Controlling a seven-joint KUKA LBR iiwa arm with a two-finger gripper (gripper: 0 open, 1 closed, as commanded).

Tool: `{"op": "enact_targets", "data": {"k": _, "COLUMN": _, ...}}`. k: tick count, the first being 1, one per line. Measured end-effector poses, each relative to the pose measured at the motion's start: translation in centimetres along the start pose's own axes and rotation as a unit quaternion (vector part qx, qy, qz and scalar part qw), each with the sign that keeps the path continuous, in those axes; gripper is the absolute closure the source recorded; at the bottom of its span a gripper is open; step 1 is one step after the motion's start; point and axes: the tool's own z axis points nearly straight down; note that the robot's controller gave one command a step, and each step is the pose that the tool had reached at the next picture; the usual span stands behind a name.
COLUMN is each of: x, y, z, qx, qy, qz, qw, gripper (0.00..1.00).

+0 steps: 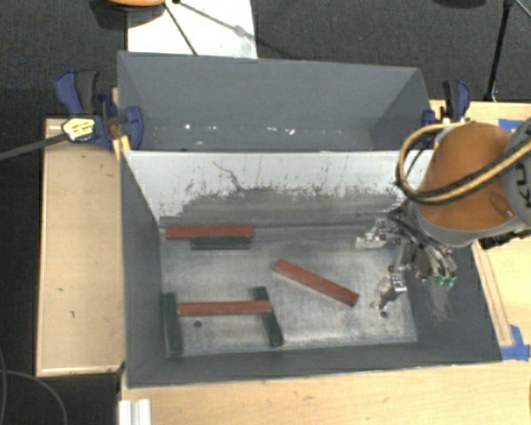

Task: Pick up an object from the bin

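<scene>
My gripper (388,296) hangs low over the right part of the bin floor, its metal fingers pointing down with nothing visible between them. Just to its left lies a reddish-brown flat bar (315,282), slanting down to the right, its right end a short way from the fingertips. Further left, near the front, a second reddish-brown bar (223,308) lies level between two dark green bars, one short and slanted (268,317), one upright at the far left (168,323).
A third reddish-brown bar (209,232) lies along the back wall's foot with a dark green bar (219,244) just in front of it. The arm's orange cover and cables sit above the gripper at the bin's right wall.
</scene>
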Motion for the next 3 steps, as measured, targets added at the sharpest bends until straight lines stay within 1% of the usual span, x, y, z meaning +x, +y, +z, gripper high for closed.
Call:
{"op": "enact_targets", "data": {"k": 1, "x": 1.1, "y": 1.8, "z": 5.3, "qx": 0.0, "qy": -0.005, "qz": -0.017, "qw": 0.9998, "gripper": 1.0}}
{"op": "enact_targets", "data": {"k": 2, "x": 1.1, "y": 1.8, "z": 5.3, "qx": 0.0, "qy": -0.005, "qz": -0.018, "qw": 0.9998, "gripper": 1.0}}
{"op": "enact_targets", "data": {"k": 3, "x": 0.2, "y": 1.9, "z": -10.8, "qx": -0.001, "qy": 0.0014, "qz": -0.006, "qw": 1.0, "gripper": 1.0}}
